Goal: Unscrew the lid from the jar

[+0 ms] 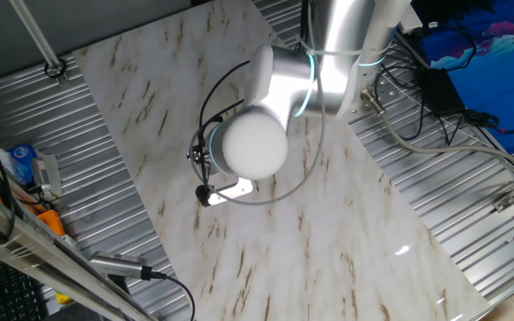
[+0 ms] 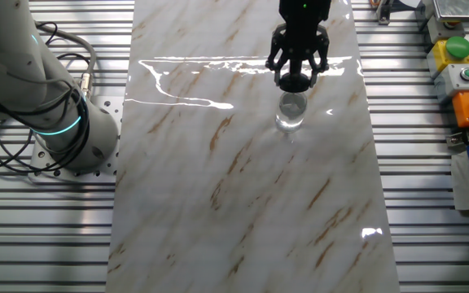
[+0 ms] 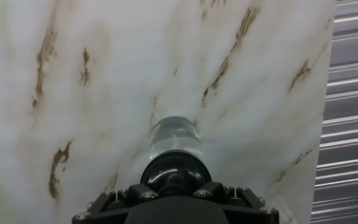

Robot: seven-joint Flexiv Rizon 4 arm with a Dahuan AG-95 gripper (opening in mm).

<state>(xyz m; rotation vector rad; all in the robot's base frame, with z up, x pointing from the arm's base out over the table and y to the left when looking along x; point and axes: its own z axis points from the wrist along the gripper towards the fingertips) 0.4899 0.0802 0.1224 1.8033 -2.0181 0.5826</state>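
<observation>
Gripper (image 2: pixel 297 72) clamped on the lid (image 2: pixel 295 80), just above the jar (image 2: pixel 291 111).

From my seat, the other fixed view shows the 2 fingers (image 2: pixel 275 57) closed around the black lid, held clear of the jar's mouth. In the hand view the lid (image 3: pixel 175 170) sits at the fingertips with the clear jar (image 3: pixel 174 138) beyond it, upright on the marble table (image 3: pixel 104 93). In one fixed view the arm (image 1: pixel 266 116) hides both from me.

The bench (image 2: pixel 243 203) is a glossy white marble-patterned slab with brown streaks. The clear jar (image 2: pixel 291 112) stands upright on it, near the far edge in the other fixed view.
</observation>
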